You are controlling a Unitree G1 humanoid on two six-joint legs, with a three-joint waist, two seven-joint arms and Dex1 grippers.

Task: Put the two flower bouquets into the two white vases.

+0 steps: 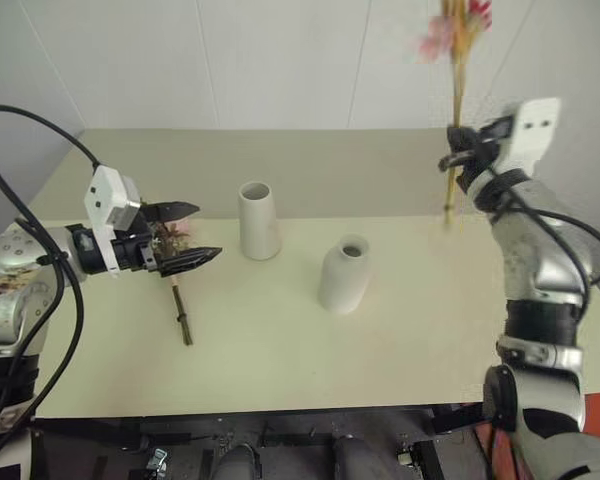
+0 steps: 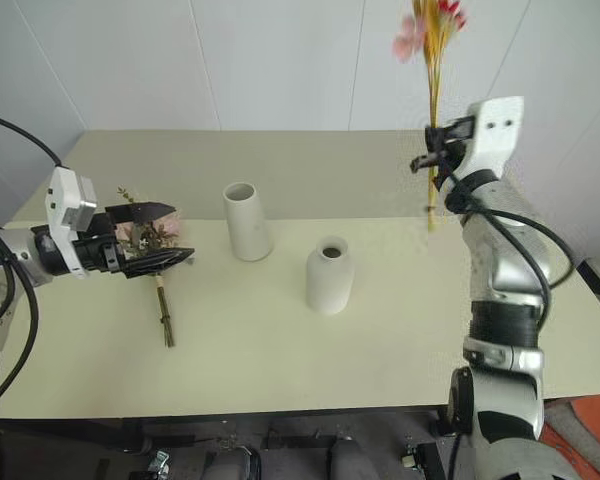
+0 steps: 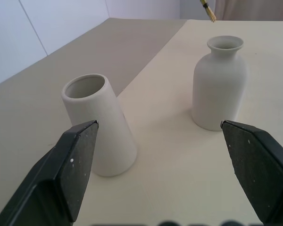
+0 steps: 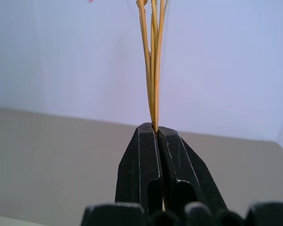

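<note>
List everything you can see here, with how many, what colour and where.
tall tapered vase: one, white, upright on the table, nearer the left gripper
rounded bottle vase: one, white, upright, mid-table
rose bouquet: one, pink with grey-green leaves and dark stem, lying on the table under the left gripper
slim bouquet: one, yellow stalks with pink flower, held upright in the air
table: one, cream
left gripper: black, open, above the rose bouquet
right gripper: black, shut on the slim bouquet's stalks
</note>
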